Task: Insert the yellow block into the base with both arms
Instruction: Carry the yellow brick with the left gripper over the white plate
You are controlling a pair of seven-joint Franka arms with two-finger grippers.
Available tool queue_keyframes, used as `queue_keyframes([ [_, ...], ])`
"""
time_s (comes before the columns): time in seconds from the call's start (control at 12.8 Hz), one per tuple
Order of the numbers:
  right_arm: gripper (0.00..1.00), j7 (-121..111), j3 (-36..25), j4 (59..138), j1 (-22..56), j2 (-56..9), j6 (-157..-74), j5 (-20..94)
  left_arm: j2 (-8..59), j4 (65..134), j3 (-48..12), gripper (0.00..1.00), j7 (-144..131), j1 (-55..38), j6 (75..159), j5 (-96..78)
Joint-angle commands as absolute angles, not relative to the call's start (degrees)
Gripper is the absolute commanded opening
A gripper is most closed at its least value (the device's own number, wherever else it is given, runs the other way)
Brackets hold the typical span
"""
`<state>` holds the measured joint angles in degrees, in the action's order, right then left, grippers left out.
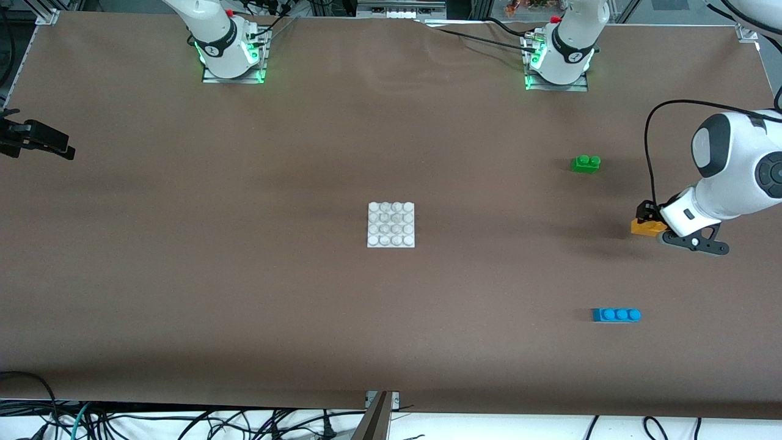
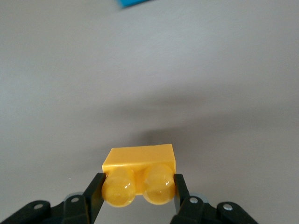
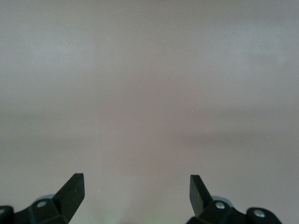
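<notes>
Nearest the front camera lies a blue brick (image 1: 616, 315) with three studs, resting flat on the brown tabletop (image 1: 244, 275) toward the left arm's end; a sliver of it also shows in the left wrist view. Farther from the camera, close to the tabletop's edge at that same end, is the yellow block (image 1: 646, 227), a small yellow-orange plastic brick with a smooth rectangular body and two rounded, glossy, slightly translucent studs. In the left wrist view the yellow block (image 2: 139, 171) sits squarely between the two black fingers (image 2: 95, 191) of the left hand (image 2: 138, 192), one finger pressed against each short end beside the studs, so the left hand (image 1: 649, 220) is clamped on the block, holding it clear of the tabletop. A green brick (image 1: 585, 163) with two studs lies farther from the camera than the yellow block, well apart from it. Near the middle of the tabletop rests the base (image 1: 391, 225), a flat white square plate with a four-by-four grid of round studs, well apart from all three bricks. At the right arm's end, the right hand (image 1: 36, 142) waits over the tabletop's edge, and the right wrist view shows its fingers (image 3: 72, 189) spread apart with only bare surface between them.
</notes>
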<state>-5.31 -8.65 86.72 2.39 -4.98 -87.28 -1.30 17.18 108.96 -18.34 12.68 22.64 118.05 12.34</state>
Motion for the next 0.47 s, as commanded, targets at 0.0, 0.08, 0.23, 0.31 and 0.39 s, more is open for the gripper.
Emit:
queue_keyframes([
  [0.0,1.00,-5.9,-8.3,86.5,2.1,-4.8,-86.7,-2.1,18.2,101.1,-25.7,0.24,4.9,21.6,108.2,13.1],
  [0.08,1.00,-5.8,-8.3,86.5,2.1,-4.8,-86.7,-2.0,18.4,99.9,-27.6,0.24,1.0,20.2,106.4,12.8],
  [0.23,1.00,-5.8,-8.1,86.5,2.3,-4.8,-86.7,-2.1,19.1,97.7,-29.5,0.24,-2.5,14.0,105.9,10.2],
  [0.31,1.00,-5.8,-8.1,86.4,2.4,-4.8,-86.7,-2.1,21.0,94.8,-29.4,0.24,-6.9,9.8,105.9,8.4],
  [0.39,1.00,-5.8,-8.2,86.4,2.4,-4.8,-86.7,-2.1,23.1,92.5,-29.4,0.24,-11.6,7.0,105.9,7.0],
])
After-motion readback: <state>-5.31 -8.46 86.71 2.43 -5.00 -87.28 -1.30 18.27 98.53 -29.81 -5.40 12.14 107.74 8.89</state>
